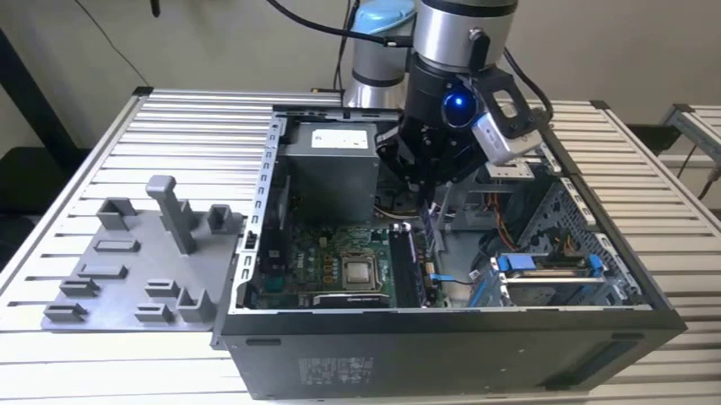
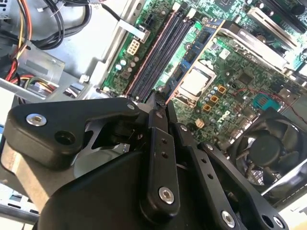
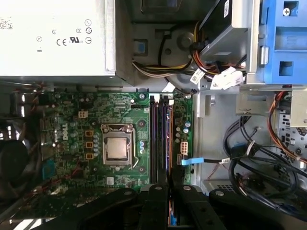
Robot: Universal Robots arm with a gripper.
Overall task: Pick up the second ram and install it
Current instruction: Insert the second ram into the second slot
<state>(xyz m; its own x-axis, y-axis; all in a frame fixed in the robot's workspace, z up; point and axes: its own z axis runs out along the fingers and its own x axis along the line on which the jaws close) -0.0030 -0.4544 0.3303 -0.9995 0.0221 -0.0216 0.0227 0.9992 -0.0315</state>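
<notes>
Now the gripper point(image 1: 428, 196) hangs inside the case point(image 1: 451, 337), over the RAM slots point(image 3: 160, 139) beside the CPU point(image 3: 116, 148). Its jaws are nearly together, closed on a RAM stick.

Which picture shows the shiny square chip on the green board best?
The first wrist view: the processor faces the camera squarely, unobstructed. The second wrist view shows it tilted; the exterior view shows it small, deep inside the case.

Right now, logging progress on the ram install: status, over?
Gripper low inside case, over memory slots. Second ram: held. Cable bundle beside slots, apart.
</notes>
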